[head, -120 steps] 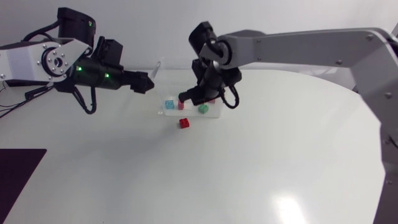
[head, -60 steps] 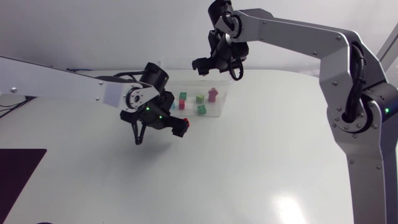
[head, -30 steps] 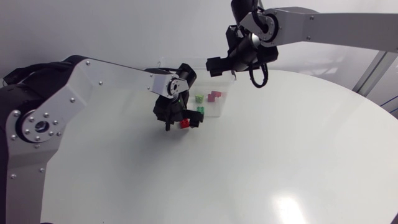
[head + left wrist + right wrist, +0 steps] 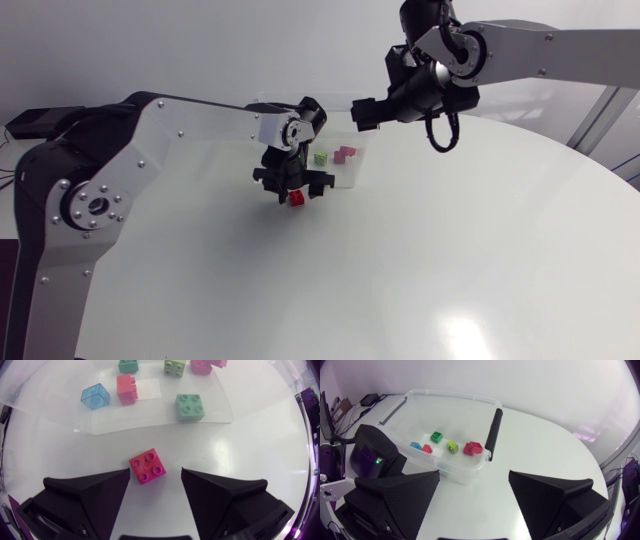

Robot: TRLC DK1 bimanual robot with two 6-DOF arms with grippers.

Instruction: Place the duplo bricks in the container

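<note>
Red brick (image 4: pixel 147 465), the only piece outside, lies flat on the counter (image 4: pixel 450 260), studs up, just near of the clear container (image 4: pixel 155 417) wall. Other bricks (image 4: pixel 190 407) already lie inside. Step in hand: pickup. My left jaws stand wide apart with the brick between them, gripping nothing. The next move calls for lowering, closing squarely on its skewed sides, then lifting over the wall. The brick is square, glossy, with four studs. My right jaws hang open and empty, raised by the container's right end.
</note>
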